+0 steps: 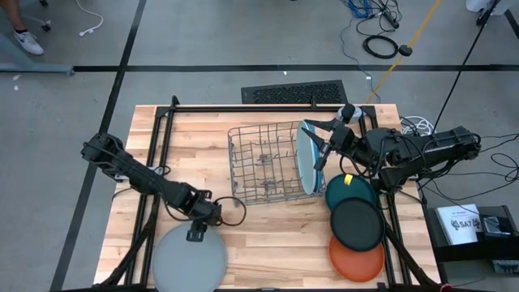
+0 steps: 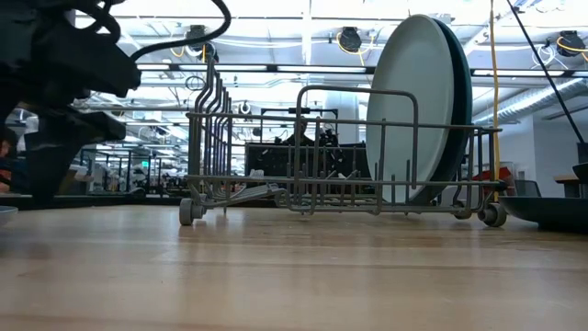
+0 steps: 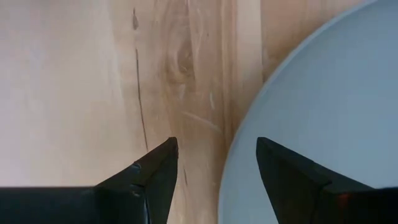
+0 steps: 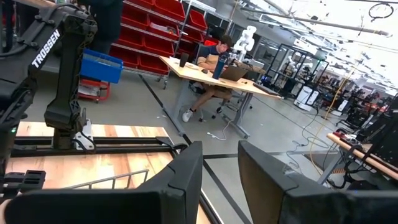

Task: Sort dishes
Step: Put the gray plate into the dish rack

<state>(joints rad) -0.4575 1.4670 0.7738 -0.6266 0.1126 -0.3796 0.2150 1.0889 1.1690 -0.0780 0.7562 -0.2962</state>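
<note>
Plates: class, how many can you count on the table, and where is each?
6. Two stand in the rack, pale blue and medium blue; grey lies front-left; teal, black and orange overlap front-right.

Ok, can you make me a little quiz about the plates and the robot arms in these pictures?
1. True or false: the grey plate stands in the rack.
2. How many plates stand upright in the rack? A) none B) two C) four
3. Fill in: the black plate lies between the dark teal plate and the ____ plate.

Key:
1. False. It lies flat on the table, under the left gripper, whose fingers are open at its rim.
2. B, the two blue plates, beside the right gripper.
3. Orange.
</note>
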